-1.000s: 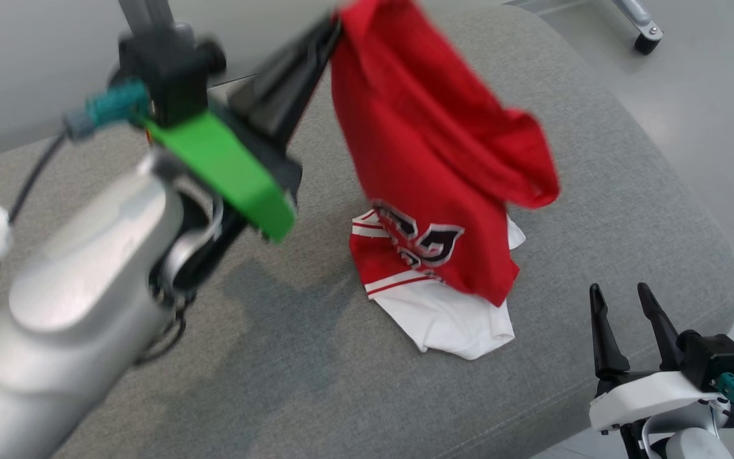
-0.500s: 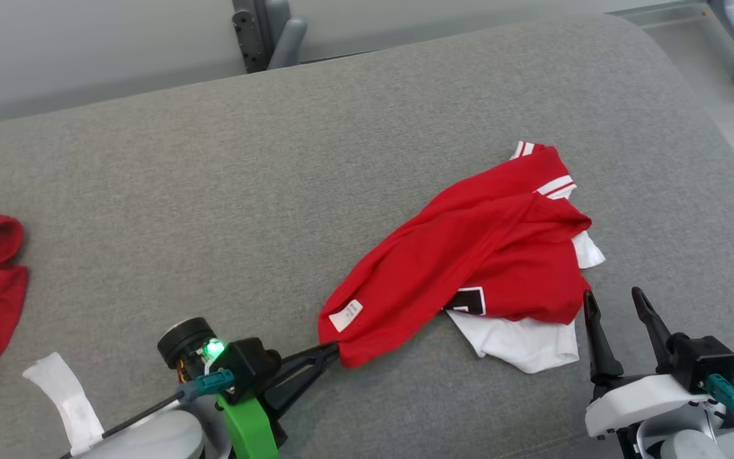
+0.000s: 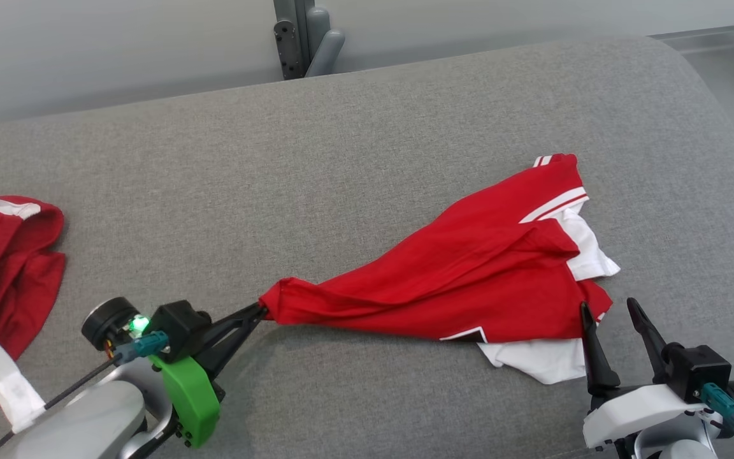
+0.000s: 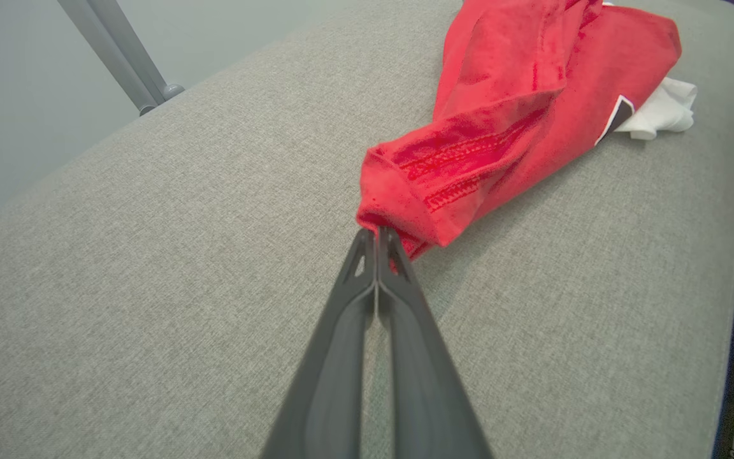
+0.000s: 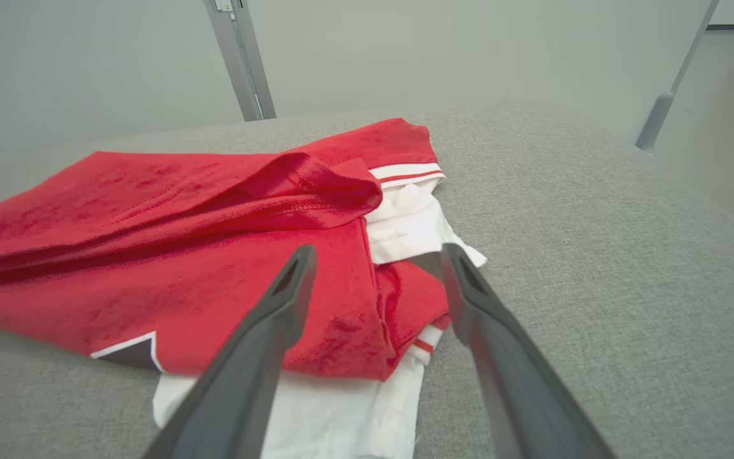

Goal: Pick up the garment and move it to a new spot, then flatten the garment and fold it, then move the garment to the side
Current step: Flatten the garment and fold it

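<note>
Looking from the head view, the red-and-white garment [image 3: 469, 280] is lying stretched over the right half of the bench [image 3: 341, 159], the left tool [image 3: 264, 312] pinching its bunched red corner near the bench's front middle, the right tool [image 3: 608, 305] hovering spread at the bench's front right. In the left wrist view, that pinch is biting a stitched hem of cloth looking soft, light and limp. In the right wrist view, the spread fingers are framing the opposite hem, seemingly the best second hold.

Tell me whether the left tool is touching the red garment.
Touching. Left wrist view shows the left tool shut on the hem of the red garment.
</note>
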